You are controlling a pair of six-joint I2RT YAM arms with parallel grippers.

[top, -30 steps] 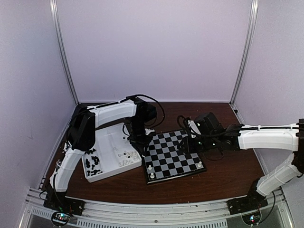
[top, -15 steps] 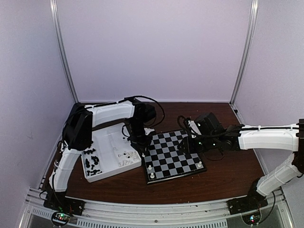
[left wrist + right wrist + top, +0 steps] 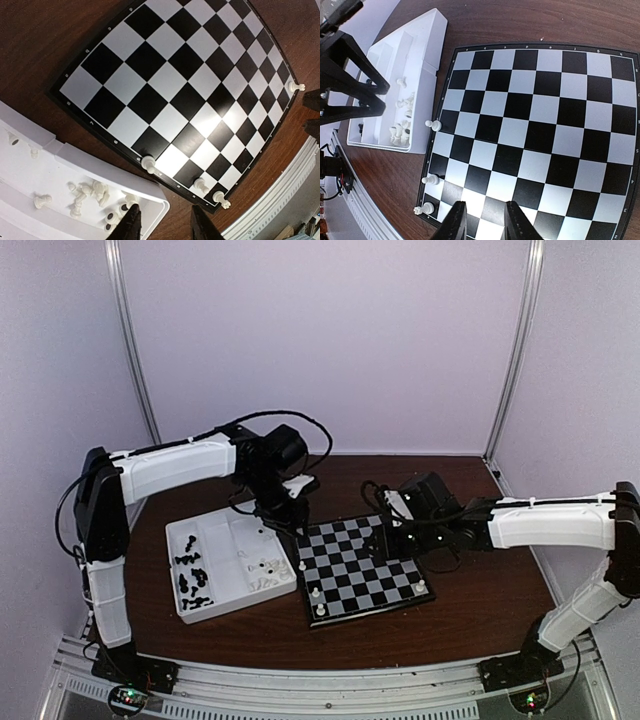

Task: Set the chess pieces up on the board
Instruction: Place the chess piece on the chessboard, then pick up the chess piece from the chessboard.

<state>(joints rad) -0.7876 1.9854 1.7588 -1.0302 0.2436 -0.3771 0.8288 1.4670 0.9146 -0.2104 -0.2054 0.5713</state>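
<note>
The board (image 3: 362, 570) lies in the middle of the table. Three cream-white chess pieces (image 3: 314, 593) stand along its left edge and one (image 3: 421, 586) stands at its near right corner. My left gripper (image 3: 288, 514) hovers open and empty over the gap between the tray and the board's far left corner. In the left wrist view the gripper (image 3: 165, 227) is above the tray corner and three white pieces (image 3: 201, 185). My right gripper (image 3: 386, 540) is open and empty above the board's far right part. In the right wrist view the gripper (image 3: 485, 222) is over the squares.
A white compartment tray (image 3: 215, 530) sits left of the board. It holds loose black pieces (image 3: 195, 580) and white pieces (image 3: 265, 570). The tray also shows in the right wrist view (image 3: 422, 45). Cage posts and walls surround the brown table.
My left arm has stretched out, its elbow swinging left, and its gripper has risen and moved slightly back from the tray's edge. My right gripper has shifted a little left.
</note>
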